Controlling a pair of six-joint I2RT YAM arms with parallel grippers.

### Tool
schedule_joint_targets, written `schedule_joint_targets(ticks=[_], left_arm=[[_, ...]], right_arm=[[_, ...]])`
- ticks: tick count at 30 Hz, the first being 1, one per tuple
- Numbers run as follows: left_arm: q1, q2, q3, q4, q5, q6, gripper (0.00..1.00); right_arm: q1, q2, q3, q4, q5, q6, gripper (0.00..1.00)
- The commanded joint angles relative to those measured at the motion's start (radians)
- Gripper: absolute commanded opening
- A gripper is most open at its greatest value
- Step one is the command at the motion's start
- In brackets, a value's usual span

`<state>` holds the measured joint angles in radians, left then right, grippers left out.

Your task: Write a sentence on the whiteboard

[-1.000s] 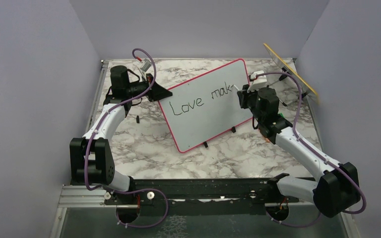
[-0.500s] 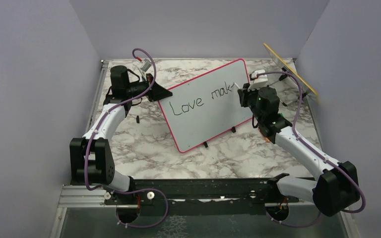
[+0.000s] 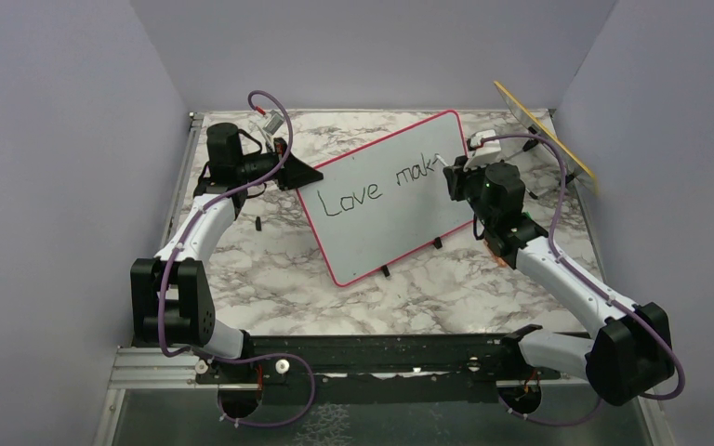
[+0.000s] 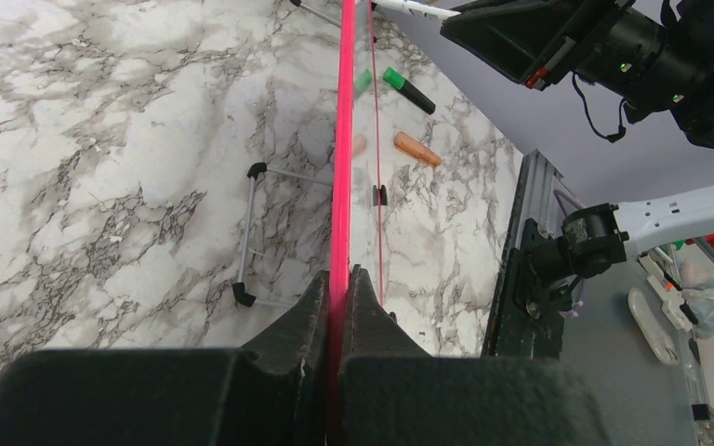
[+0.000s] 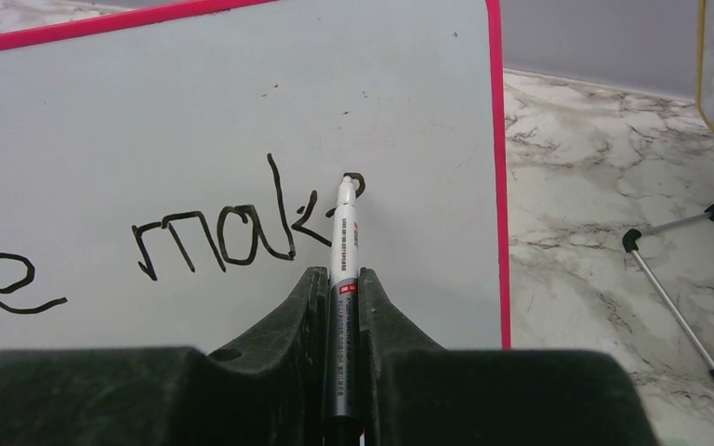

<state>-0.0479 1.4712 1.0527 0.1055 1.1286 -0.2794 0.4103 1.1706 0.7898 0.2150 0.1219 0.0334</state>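
The right end effector (image 5: 343,279) is clamped on a marker (image 5: 345,232). Its fingers press the barrel from both sides, and the tip touches the whiteboard (image 5: 195,102) at a small loop just after the "k". The left end effector (image 4: 339,283) is closed on the whiteboard's pink edge at its left side and holds it tilted up on its black feet.

The sentence (image 3: 372,189) so far reads "Love mak" and slants up across the upper half of the board. The letter in hand looks like the start of an "e". The barrel hides part of the stroke, so I cannot tell how far round it has gone.

To do this step well, I judge the tip needs light, even pressure and a loop no taller than the "a" beside it. The right frame is near, so the "s" should be narrow and the remaining words should drop to a second line. The left grip must be firm so the board does not rock under the pen.

The whiteboard stands angled in the middle of a marble-patterned surface (image 3: 270,269). A green marker (image 4: 409,90) and an orange cap (image 4: 416,149) lie near one of its feet. A yellow-edged panel (image 3: 544,130) leans at the far right corner. Plain lilac walls close in three sides.
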Motion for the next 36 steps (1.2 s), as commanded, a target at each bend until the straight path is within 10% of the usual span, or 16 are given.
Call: schedule_joint_targets(ticks=[1, 36], left_arm=[[-0.013, 0.037, -0.019, -0.088, -0.056, 0.094, 0.0], [-0.011, 0.039, -0.019, -0.089, -0.057, 0.094, 0.0]], right_arm=[[-0.004, -0.009, 0.012, -0.041, -0.053, 0.005, 0.01], [-0.004, -0.04, -0.027, -0.156, 0.01, 0.017, 0.01]])
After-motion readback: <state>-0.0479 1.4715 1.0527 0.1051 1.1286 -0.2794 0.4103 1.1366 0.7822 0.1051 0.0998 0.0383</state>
